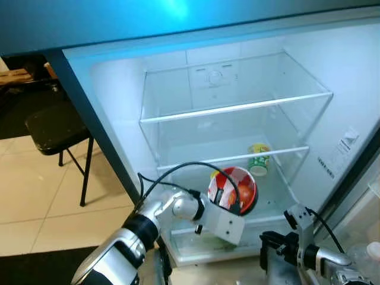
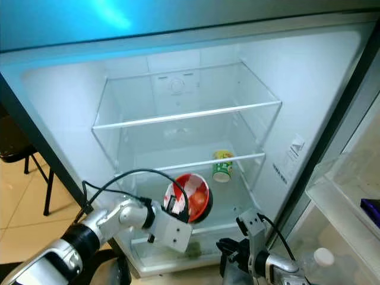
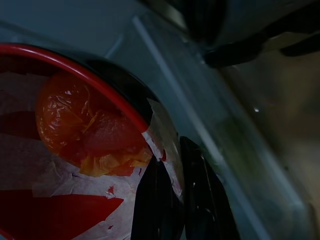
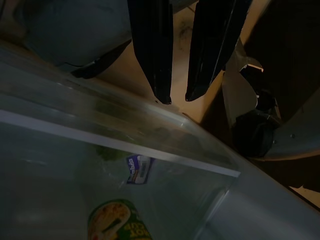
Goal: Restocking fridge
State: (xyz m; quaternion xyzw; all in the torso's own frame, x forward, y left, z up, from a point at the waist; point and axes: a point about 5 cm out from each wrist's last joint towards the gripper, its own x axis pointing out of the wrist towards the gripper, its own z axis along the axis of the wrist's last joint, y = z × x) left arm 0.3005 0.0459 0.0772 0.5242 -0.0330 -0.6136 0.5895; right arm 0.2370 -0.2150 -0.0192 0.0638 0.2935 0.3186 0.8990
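Observation:
A red bowl [image 1: 236, 189] covered in plastic wrap, with orange-red food inside, hangs tilted on its side in the fridge's lower compartment. My left gripper [image 1: 224, 200] is shut on its rim; in the left wrist view the black fingers [image 3: 159, 200] clamp the wrapped edge of the bowl [image 3: 75, 130]. A green and yellow cup [image 1: 259, 159] stands on the glass shelf behind the bowl, to its right. My right arm [image 1: 306, 252] is low at the fridge's front right. The right gripper [image 4: 177, 96] is slightly open and holds nothing, just off the edge of a clear drawer [image 4: 125, 145].
The upper glass shelf [image 1: 231, 108] is bare. A clear crisper drawer [image 1: 190, 243] lies under the bowl. The open door's shelves at the right hold a white-capped bottle [image 2: 323, 258]. A black chair [image 1: 56, 127] stands on the tiled floor at the left.

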